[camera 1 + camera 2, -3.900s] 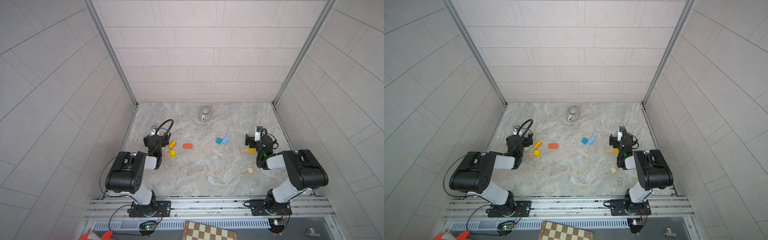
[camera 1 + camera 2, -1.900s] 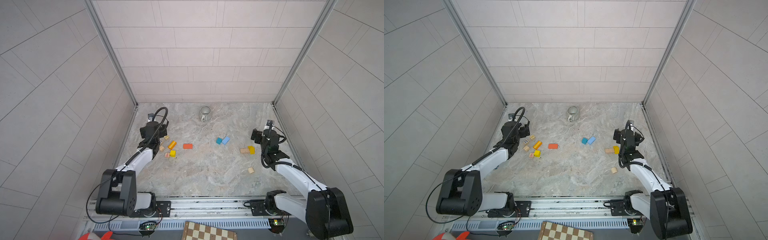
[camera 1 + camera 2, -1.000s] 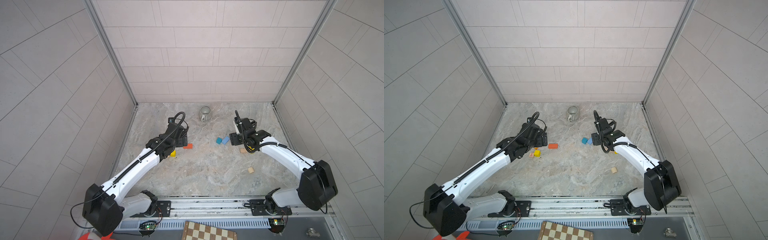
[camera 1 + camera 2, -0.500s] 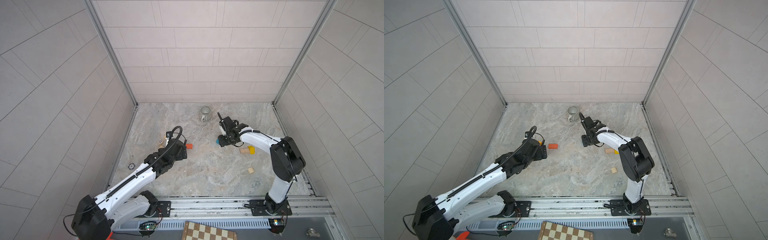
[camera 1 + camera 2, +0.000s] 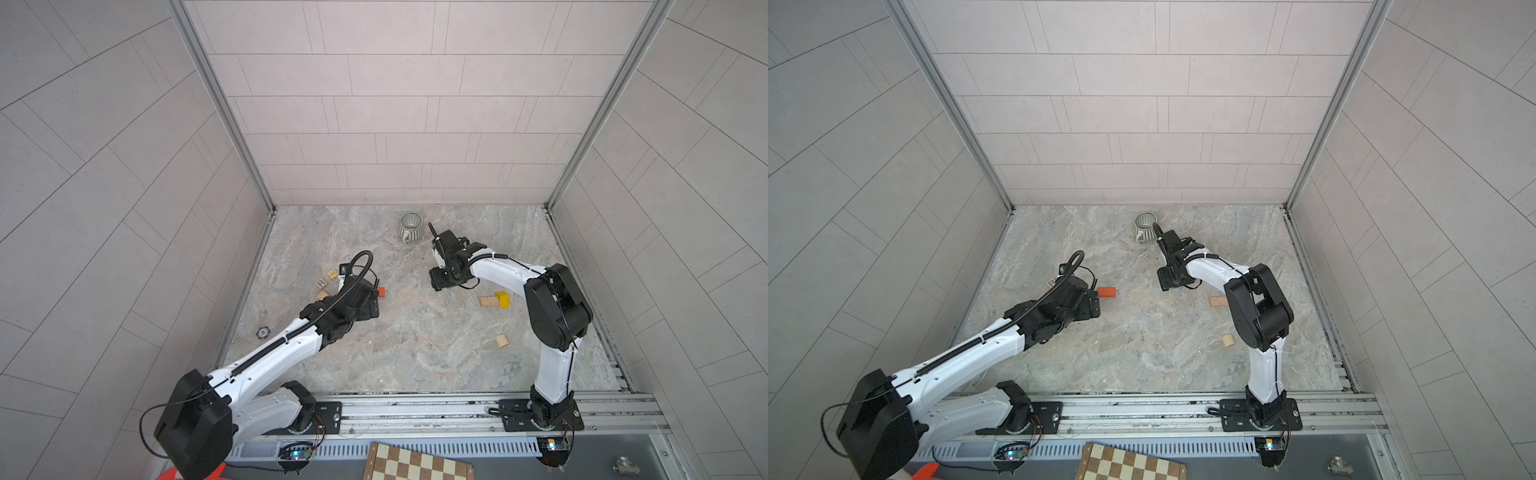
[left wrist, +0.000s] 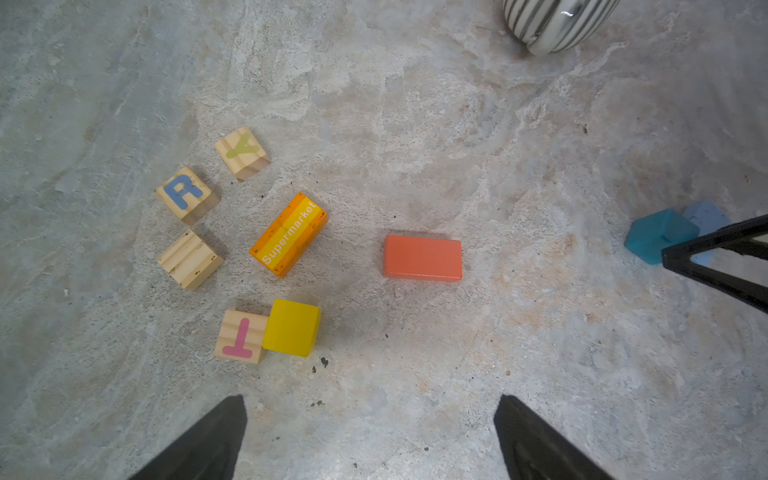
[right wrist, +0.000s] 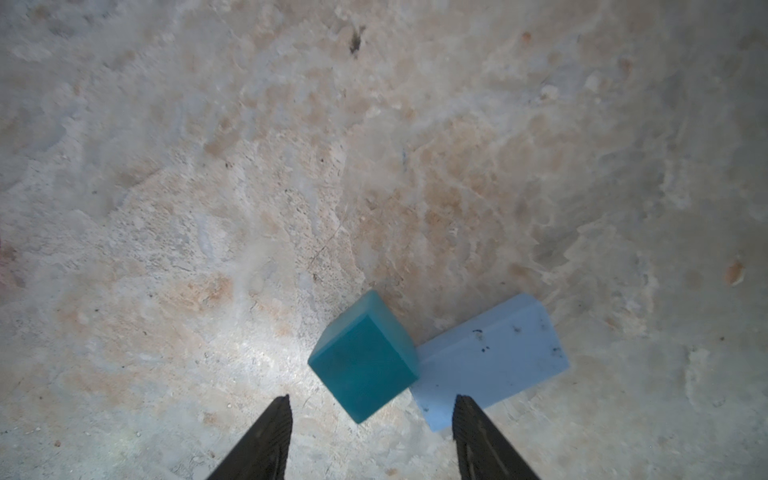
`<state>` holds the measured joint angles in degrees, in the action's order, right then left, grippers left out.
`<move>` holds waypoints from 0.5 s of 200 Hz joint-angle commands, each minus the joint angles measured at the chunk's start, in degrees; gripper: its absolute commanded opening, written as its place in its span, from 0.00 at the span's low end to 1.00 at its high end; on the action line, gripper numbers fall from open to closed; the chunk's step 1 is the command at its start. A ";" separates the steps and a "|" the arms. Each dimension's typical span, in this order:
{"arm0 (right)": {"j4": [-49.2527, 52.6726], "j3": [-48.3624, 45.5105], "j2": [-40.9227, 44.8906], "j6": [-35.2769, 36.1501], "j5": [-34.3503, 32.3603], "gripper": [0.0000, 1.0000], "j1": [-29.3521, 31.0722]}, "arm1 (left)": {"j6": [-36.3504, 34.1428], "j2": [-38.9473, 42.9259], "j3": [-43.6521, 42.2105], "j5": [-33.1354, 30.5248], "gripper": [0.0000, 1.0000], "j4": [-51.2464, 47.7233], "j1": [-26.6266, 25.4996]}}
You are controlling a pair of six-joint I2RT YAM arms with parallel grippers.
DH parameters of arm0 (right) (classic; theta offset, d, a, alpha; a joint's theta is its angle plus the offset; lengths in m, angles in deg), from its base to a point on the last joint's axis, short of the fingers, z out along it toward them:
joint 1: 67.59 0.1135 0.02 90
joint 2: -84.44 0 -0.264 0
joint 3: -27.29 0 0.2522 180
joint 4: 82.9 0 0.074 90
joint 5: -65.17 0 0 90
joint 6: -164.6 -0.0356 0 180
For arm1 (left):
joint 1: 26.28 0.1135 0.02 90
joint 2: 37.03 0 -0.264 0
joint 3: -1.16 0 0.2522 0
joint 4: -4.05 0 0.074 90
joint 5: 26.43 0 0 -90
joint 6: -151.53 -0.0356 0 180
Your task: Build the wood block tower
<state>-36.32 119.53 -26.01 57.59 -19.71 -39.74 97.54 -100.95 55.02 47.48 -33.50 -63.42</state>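
Stacking has not begun: we see no wooden block resting on another anywhere on the marbled table (image 5: 415,357), so the tower exists only as loose pieces. We judge both arms to be on the approach to a first pick. The left jaws stand wide apart and empty above the table, with the orange-red wooden brick (image 6: 422,257) just ahead of them. The right jaws are part-way open and hold nothing. The teal wooden cube (image 7: 365,357) lies just ahead of the gap between them, touching the light blue wooden brick (image 7: 494,353).

For the next move we think the right arm must come forward and down until the teal cube sits between the jaws. The cube lies cornerwise to them, so a turn of the wrist would help them meet flat faces. One jaw tip shows over the light blue brick, which could get nudged or caught.

Both top views hide the teal and blue pair under the right wrist; only the wrist views show it. The left wrist view alone shows the yellow wooden cube (image 6: 291,328) touching the natural wood cube lettered T (image 6: 241,336), and the orange block printed "Supermarket" (image 6: 289,235). Only in a top view do we find a yellow block (image 5: 503,299), a plain wood brick (image 5: 487,301) and a pale wood cylinder (image 5: 502,340) on the right side.
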 commanded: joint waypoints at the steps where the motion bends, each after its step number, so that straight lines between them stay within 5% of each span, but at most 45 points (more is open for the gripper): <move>1: 2.42 1.80 -1.72 0.83 -1.62 0.62 -0.06 | 0.20 0.87 0.40 0.01 1.00 -0.32 -0.21; 67: 2.78 4.04 -3.89 1.80 -1.96 0.49 -1.00 | 0.63 2.40 1.35 0.73 1.00 0.14 -0.24; 100: 3.03 5.86 -5.16 2.15 -1.79 0.41 -1.00 | -1.63 -1.03 10.72 4.94 1.00 -6.22 -0.12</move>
<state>-34.81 123.31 -29.58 59.07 -20.64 -40.54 97.64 -99.95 57.93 49.53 -35.23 -63.42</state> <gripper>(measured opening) 0.437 0.999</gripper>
